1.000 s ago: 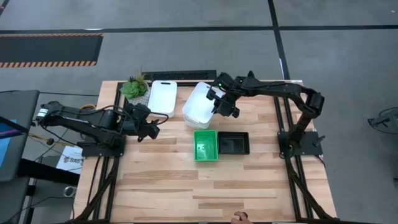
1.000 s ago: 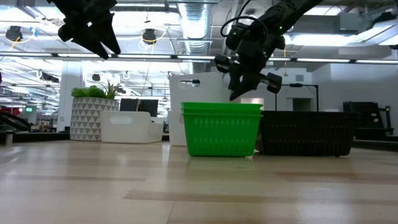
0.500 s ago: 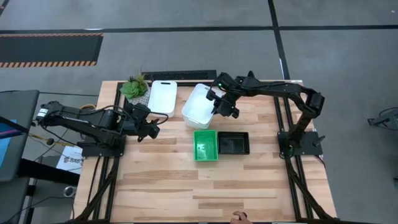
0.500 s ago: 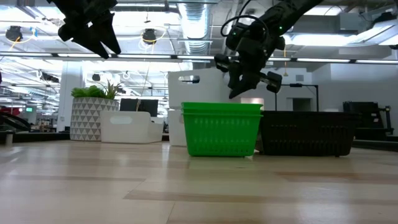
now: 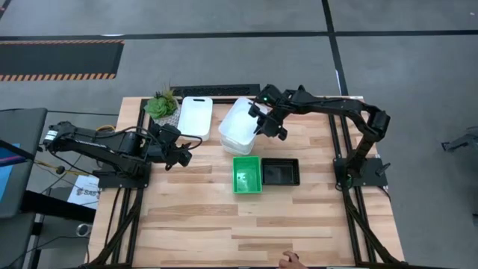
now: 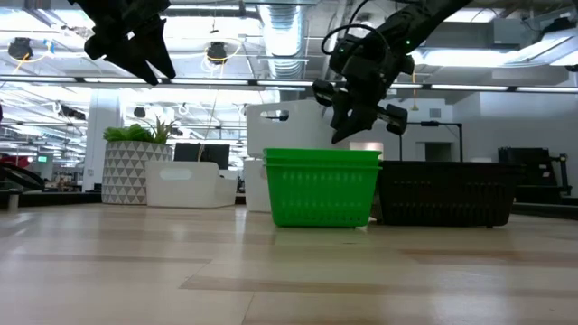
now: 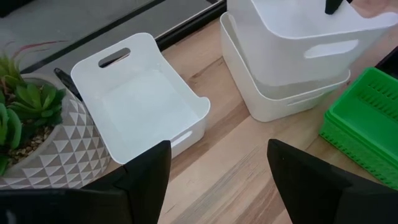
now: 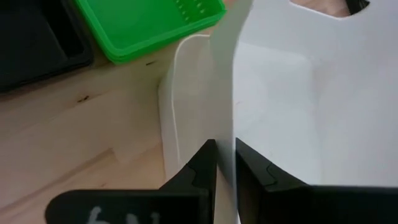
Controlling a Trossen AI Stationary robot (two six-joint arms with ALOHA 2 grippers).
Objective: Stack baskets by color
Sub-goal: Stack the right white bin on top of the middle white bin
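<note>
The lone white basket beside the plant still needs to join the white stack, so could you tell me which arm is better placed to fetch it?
Probably left: its open end effector hovers nearest the lone white basket. The right end effector grips the stack's upper white basket.

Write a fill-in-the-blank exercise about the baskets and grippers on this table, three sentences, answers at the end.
1. The right gripper is shut on the wall of a ____ basket, held over another of the same color.
2. The green stack sits on the table beside the ____ stack.
3. The single white basket rests next to the potted ____, with the open left gripper hanging above it.

Missing words: white; black; plant
</note>
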